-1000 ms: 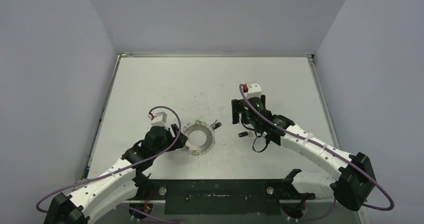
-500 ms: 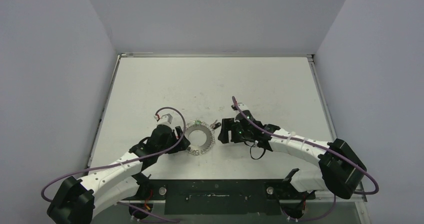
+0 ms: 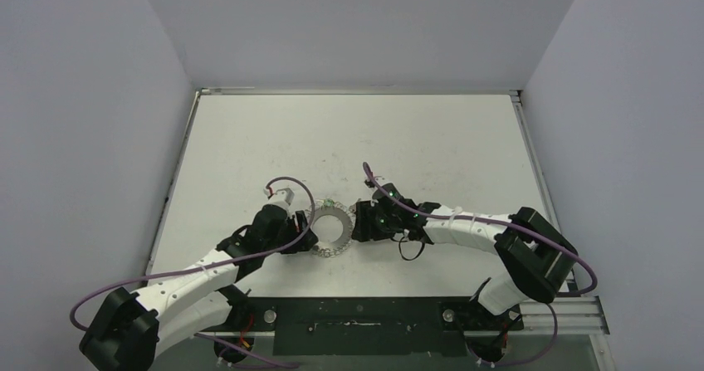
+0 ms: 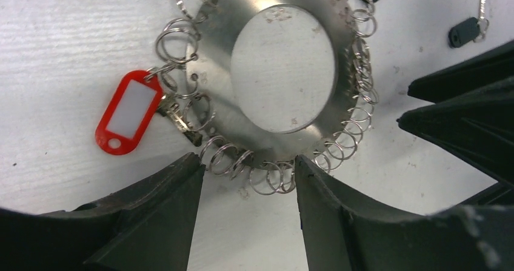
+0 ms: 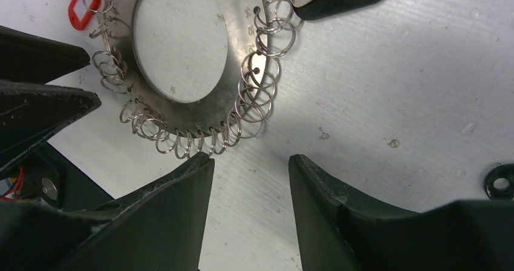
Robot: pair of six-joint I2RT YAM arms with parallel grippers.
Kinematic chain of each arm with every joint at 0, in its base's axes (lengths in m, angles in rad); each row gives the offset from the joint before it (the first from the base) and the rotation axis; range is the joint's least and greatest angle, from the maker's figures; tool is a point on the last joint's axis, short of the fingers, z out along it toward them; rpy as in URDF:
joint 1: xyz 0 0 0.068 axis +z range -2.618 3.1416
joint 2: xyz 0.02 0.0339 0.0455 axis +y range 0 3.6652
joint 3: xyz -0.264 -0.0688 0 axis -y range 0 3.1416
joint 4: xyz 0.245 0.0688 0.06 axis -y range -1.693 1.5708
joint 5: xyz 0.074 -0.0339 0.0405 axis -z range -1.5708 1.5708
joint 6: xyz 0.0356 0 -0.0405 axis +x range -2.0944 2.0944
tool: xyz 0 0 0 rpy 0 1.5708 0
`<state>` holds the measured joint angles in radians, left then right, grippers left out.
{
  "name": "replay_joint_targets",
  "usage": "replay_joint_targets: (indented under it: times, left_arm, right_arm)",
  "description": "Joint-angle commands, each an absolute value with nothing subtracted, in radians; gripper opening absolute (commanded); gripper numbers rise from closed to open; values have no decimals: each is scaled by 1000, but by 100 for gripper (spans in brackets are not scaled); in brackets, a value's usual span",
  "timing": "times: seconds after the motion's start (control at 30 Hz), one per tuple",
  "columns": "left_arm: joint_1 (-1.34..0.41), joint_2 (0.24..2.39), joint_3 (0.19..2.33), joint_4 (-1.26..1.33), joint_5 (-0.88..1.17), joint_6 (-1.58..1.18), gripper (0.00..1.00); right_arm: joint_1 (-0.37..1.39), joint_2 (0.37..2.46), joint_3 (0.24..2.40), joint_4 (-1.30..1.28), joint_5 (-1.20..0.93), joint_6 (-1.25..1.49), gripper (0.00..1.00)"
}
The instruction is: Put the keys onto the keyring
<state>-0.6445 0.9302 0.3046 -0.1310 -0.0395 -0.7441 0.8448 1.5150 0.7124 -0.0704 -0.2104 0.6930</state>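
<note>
Where the bench's middle runs toward its near edge, a little left of centre, the keyring (image 3: 333, 246) lies flat. It is a grey metal disc with a round hole, and small split rings hang all round its rim. A red tag (image 4: 128, 112) is clipped to one of those rings on the side away from the right gripper. A green tag (image 3: 329, 201) shows at the ring's far side. One key (image 4: 467, 31), with a black head and a short silver blade, lies on the bench apart from the ring's rim, near the right gripper's fingers. The second key is at the ring's rim, beside the red tag.

The left gripper (image 4: 247, 165) sits low at the ring's left side. Its jaws are partly open and straddle a short run of the split rings, and no grip on them shows. The right gripper (image 5: 251, 160) sits low at the ring's right side. Its jaws are partly open over bare bench and hold nothing. One of its fingertips (image 5: 203, 165) is just at the outermost rings.
</note>
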Motion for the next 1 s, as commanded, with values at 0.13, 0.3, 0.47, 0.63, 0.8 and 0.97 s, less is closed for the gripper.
replay_joint_targets:
  times: [0.13,0.3,0.47,0.63,0.8,0.97]
  left_arm:
    - [-729,885,415,-58,71,-420,54]
    - [-817,898,431,-16,125,-195,55]
    - [-910,914,430,18,132,73,55]
    - [-974,898,386,72,126,346,53]
    - [-997,844,344,79,89,547,52]
    - [-1001,838,335,26,100,633,51]
  right_arm:
    - [816,1460,786,-133,-175,611,51]
    - [799,1447,784,-153,-175,595,52]
    - [796,1441,776,-155,-179,591,53]
    - [790,1434,775,-170,-175,580,53]
    - [781,1421,769,-188,-165,568,54]
    - [768,1419,767,-190,-166,564,54]
